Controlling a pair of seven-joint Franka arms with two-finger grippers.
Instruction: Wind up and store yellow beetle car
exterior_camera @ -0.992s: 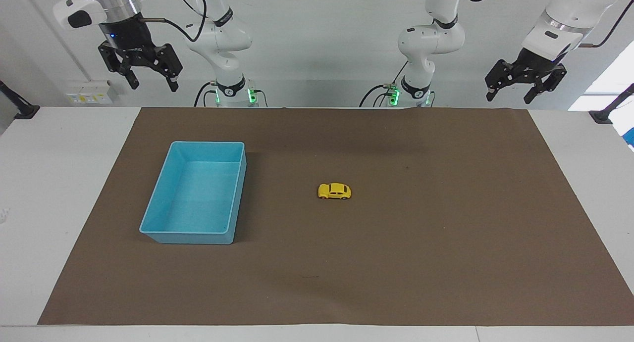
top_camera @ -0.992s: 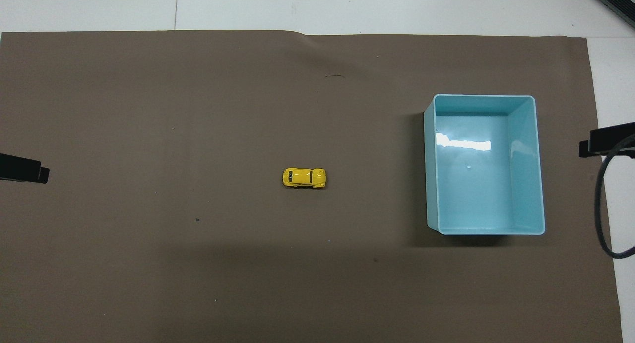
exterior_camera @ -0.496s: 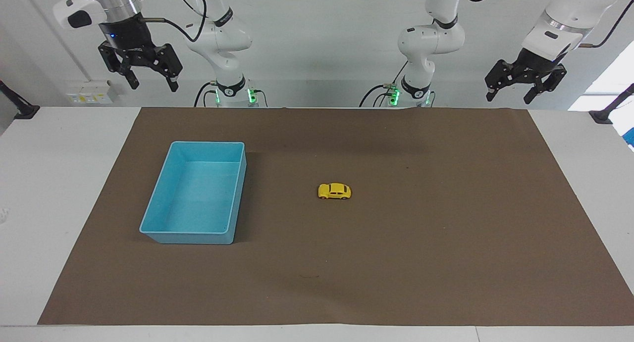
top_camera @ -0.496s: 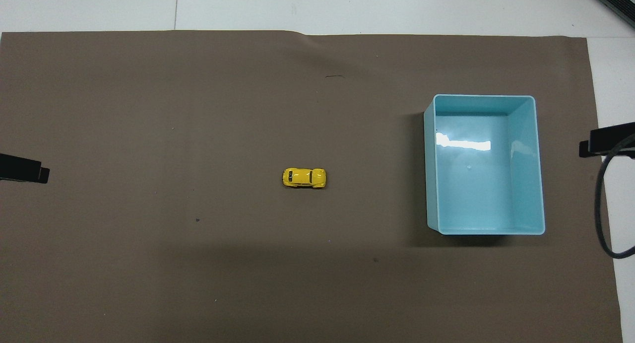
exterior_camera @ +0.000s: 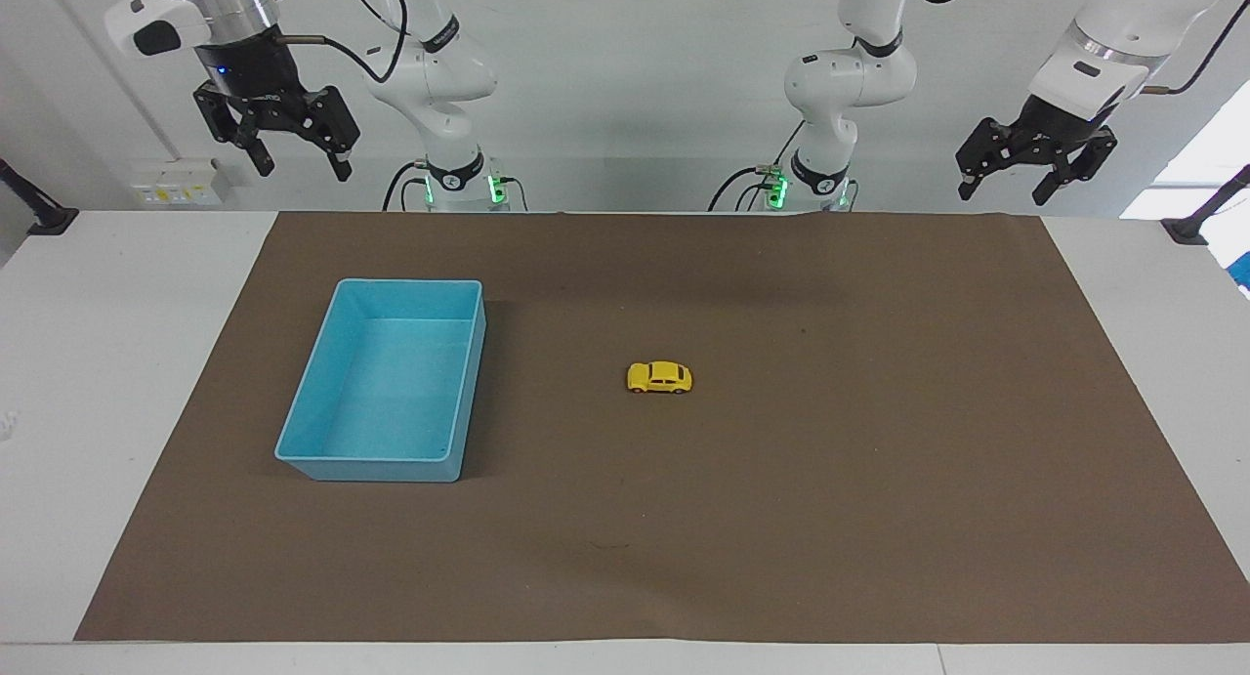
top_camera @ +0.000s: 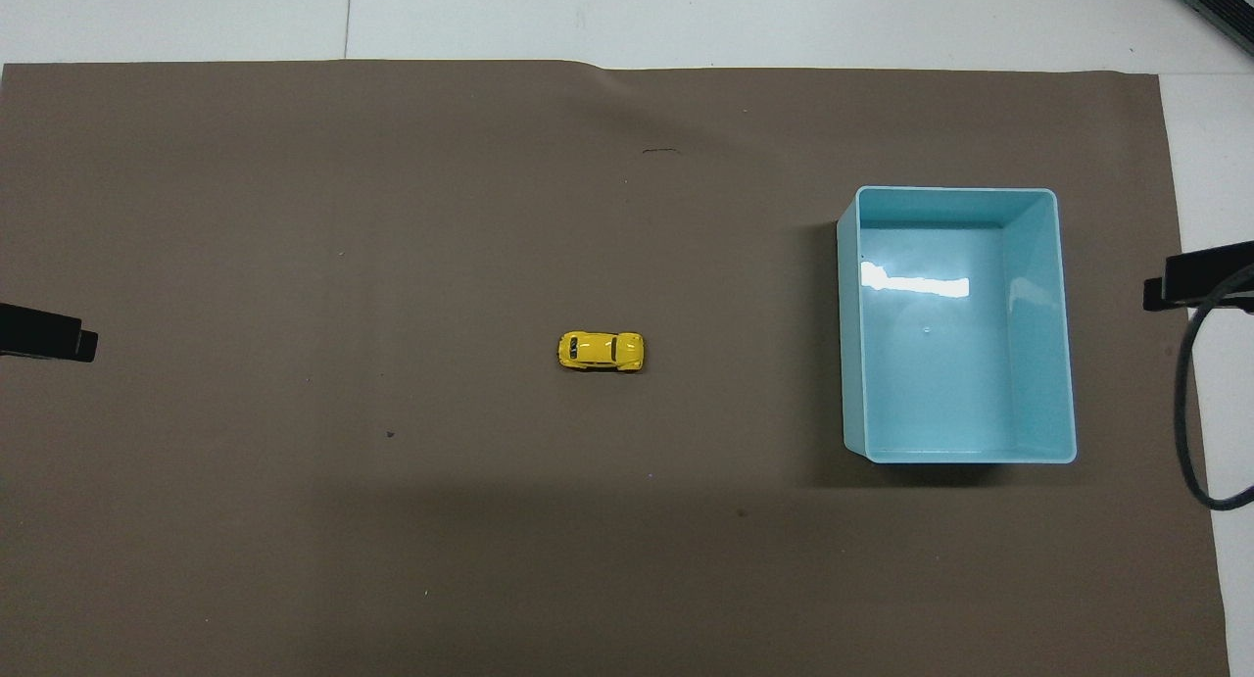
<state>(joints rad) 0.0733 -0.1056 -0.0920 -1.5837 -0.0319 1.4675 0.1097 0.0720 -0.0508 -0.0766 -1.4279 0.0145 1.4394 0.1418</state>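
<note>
The yellow beetle car (exterior_camera: 659, 377) stands on its wheels near the middle of the brown mat, also seen in the overhead view (top_camera: 601, 352). The empty blue bin (exterior_camera: 381, 470) sits toward the right arm's end of the table, and shows in the overhead view too (top_camera: 1036, 314). My right gripper (exterior_camera: 303, 167) hangs open and empty, high above the table edge by the robots, at the bin's end. My left gripper (exterior_camera: 1004, 192) hangs open and empty, high above the other end. Both are well away from the car.
The brown mat (exterior_camera: 879, 480) covers most of the white table. Black clamps stand at the table's two ends near the robots. Nothing else lies on the mat.
</note>
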